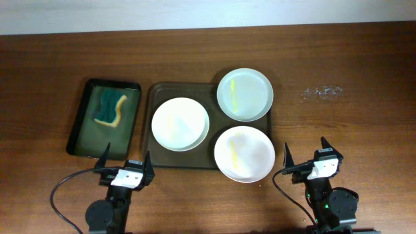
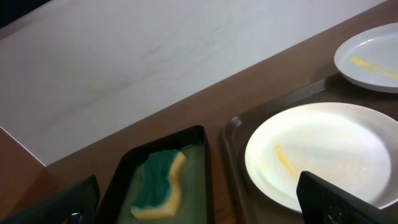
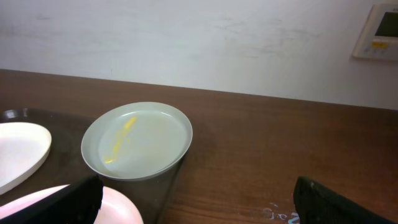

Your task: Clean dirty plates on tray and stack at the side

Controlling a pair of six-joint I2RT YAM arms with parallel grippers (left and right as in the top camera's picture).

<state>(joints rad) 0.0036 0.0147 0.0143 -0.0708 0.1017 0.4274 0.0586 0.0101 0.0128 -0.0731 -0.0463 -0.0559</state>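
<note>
I see three round white smeared plates on the large dark brown rectangular tray. At left, the small dark green-black tray holds a green-yellow sponge. The left gripper and the right gripper are both spread wide, holding nothing.

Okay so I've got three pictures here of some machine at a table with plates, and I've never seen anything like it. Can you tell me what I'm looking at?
These are two robot arms at a wooden table. One picture looks down from above; the other two come from small cameras on each arm's wrist, so the dark shapes at their bottom edges are that arm's own fingers.

From above, the left claw and right claw sit at the near edge, both open and holding nothing.

On the table lies a brown tray carrying three white plates, each smeared with yellow; two of them overhang its rim. Beside it, a smaller dark tray holds a green and yellow sponge, apparently in liquid.
</note>
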